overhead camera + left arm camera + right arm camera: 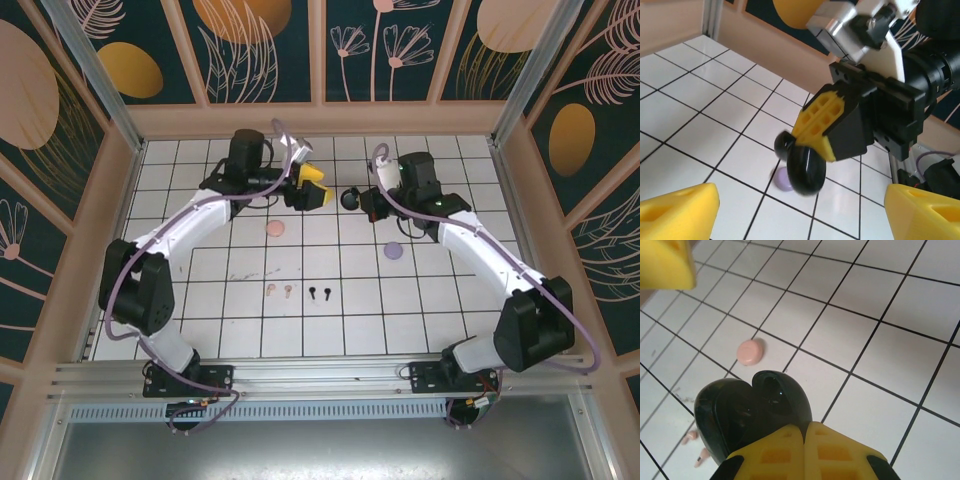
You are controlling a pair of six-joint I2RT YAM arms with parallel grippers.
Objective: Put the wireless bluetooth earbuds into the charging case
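A black charging case (740, 410), hinged open, is held by its rim in my right gripper (805, 427), whose jaws are shut on it above the tiles. In the top view this gripper (352, 198) sits at the table's far middle. My left gripper (308, 186) stands open just left of it, its yellow fingers (680, 210) spread wide on either side of the black case (805, 170) without touching it. Two pink earbuds (279, 292) and two black earbuds (320, 293) lie on the tiles near the middle front. The pink earbuds (695, 445) also show beside the held case.
A closed pink case (275, 229) lies on the tiles below the left gripper, also in the right wrist view (750, 352). A lavender case (393, 250) lies under the right arm and shows behind the black case (784, 179). Wooden walls (320, 118) ring the tiled floor.
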